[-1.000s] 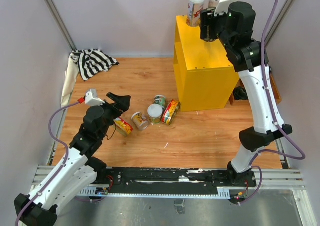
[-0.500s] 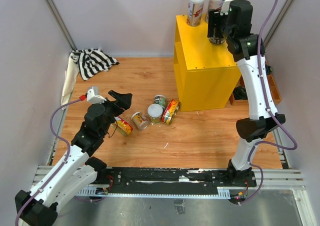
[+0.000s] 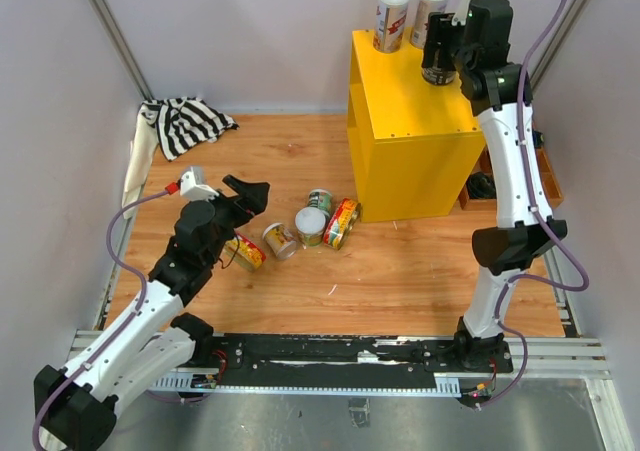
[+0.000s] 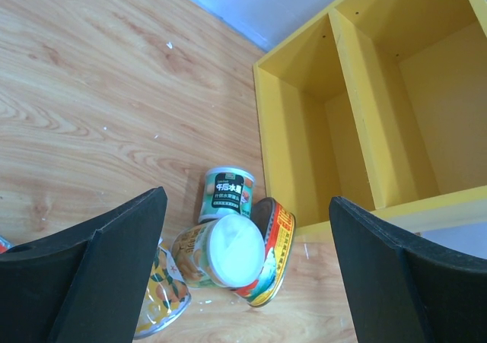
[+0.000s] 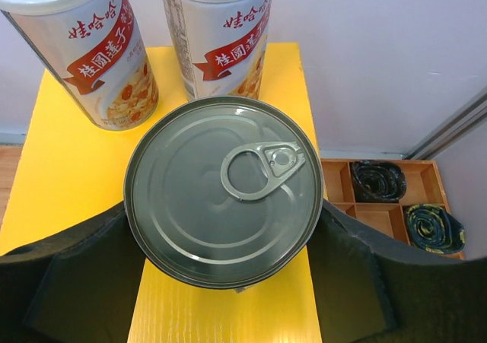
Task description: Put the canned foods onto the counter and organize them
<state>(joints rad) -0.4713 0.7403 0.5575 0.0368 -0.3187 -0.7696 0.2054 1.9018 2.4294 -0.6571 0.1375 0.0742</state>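
My right gripper (image 3: pixel 440 53) is shut on a dark can with a metal pull-tab top (image 5: pixel 224 187), held just over the back right of the yellow counter (image 3: pixel 405 121). Two tall white-lidded cans (image 3: pixel 392 18) (image 3: pixel 430 6) stand at the counter's back edge, close behind the held can. My left gripper (image 3: pixel 246 198) is open and empty, well above the floor. Ahead of it lie a green can (image 4: pixel 228 195), a white-lidded can (image 4: pixel 221 252), a yellow-and-red can (image 4: pixel 272 252) and a yellow can (image 4: pixel 163 297). A beige can (image 3: pixel 279 240) lies among them.
A striped cloth (image 3: pixel 185 123) lies at the back left. A brown wooden tray (image 5: pixel 380 202) with black round parts (image 5: pixel 377 179) sits on the floor right of the counter. The counter's left side shows open shelves (image 4: pixel 365 122). Grey walls close in the left, back and right.
My right arm has carried the dark can rightward and back along the counter top, next to the two tall cans. My left gripper has edged slightly toward the floor cans.
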